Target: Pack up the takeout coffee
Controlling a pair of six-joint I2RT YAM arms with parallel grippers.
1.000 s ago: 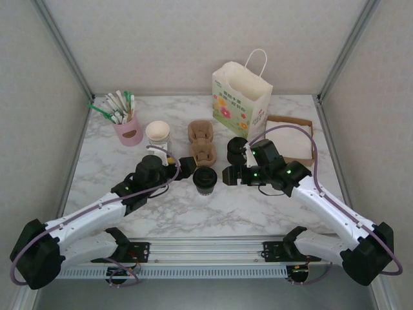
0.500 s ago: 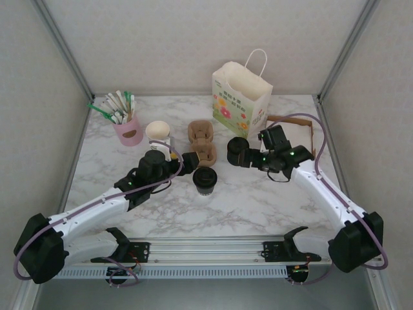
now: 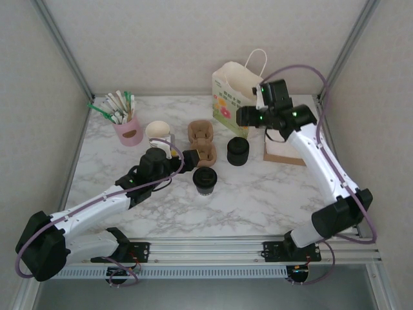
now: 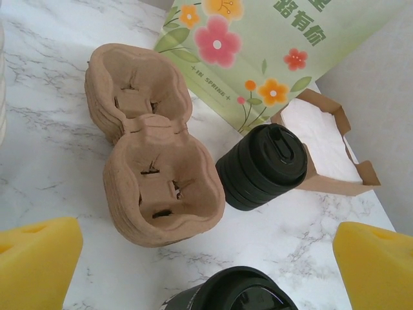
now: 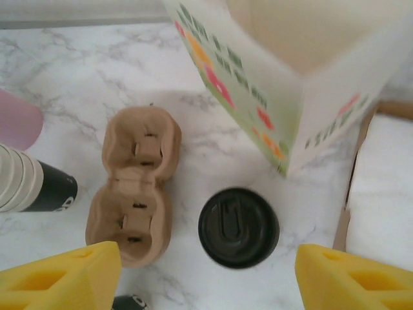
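Note:
The takeout coffee [image 3: 205, 180], a small cup with a black lid, stands upright on the marble table just in front of the cup carrier. My left gripper [image 3: 191, 159] is open right behind and left of it. In the left wrist view the coffee's lid [image 4: 233, 292] sits low between the yellow fingertips [image 4: 35, 265], untouched by them. My right gripper [image 3: 248, 116] hangs high beside the paper bag [image 3: 240, 97], open and holding nothing. Far below it in the right wrist view lies the stack of black lids [image 5: 239, 227], and a sliver of the coffee [image 5: 126, 302] shows at the bottom edge.
A brown pulp cup carrier [image 3: 202, 141] lies behind the coffee, with the spare lid stack [image 3: 237, 150] to its right. A lidless cup stack [image 3: 158, 134] and a pink holder of stirrers [image 3: 129, 132] stand at the left. A cardboard napkin box [image 3: 284, 152] sits by the bag.
My right arm has lifted away from the coffee and swung back up beside the bag, its jaws narrowing a little. The left gripper has edged slightly farther back.

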